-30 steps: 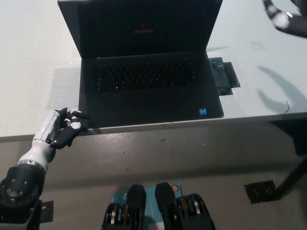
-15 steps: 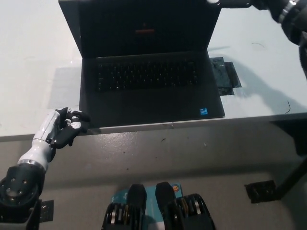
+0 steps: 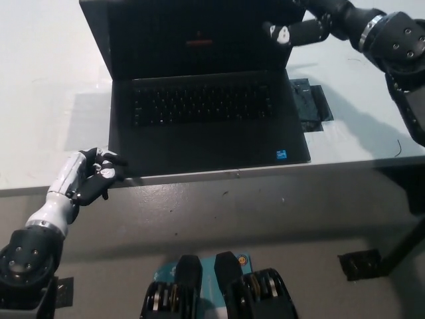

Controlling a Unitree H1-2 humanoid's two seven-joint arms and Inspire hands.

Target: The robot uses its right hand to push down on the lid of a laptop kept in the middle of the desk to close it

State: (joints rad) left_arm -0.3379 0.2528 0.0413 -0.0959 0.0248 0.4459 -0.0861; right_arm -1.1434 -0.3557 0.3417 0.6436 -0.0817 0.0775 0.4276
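Black right hand: the black right hand (image 3: 297, 28) has swung in from the far right edge of the head view over the last second and now sits at the upper right corner of the laptop's lid; a moment ago only its tips showed at the picture's top.
Right hand state: its fingers (image 3: 277, 32) reach leftward across the lid's corner, holding nothing; whether they press the lid or hover just before it cannot be told.
Laptop: the black open laptop (image 3: 199, 106) lies in the middle of the pale grey desk (image 3: 40, 100), keyboard toward the robot, in the same place as before.
Lid: the dark screen lid (image 3: 192, 33) stands raised at much the same angle as in the earlier pictures, so the closing has not begun.
Left hand: the white left hand (image 3: 91, 178) rests at the desk's front edge, near the laptop's front left corner, fingers curled loosely on nothing, unmoved.
Meaning for the task: the approach looks finished; the push down on the lid is judged the next step.
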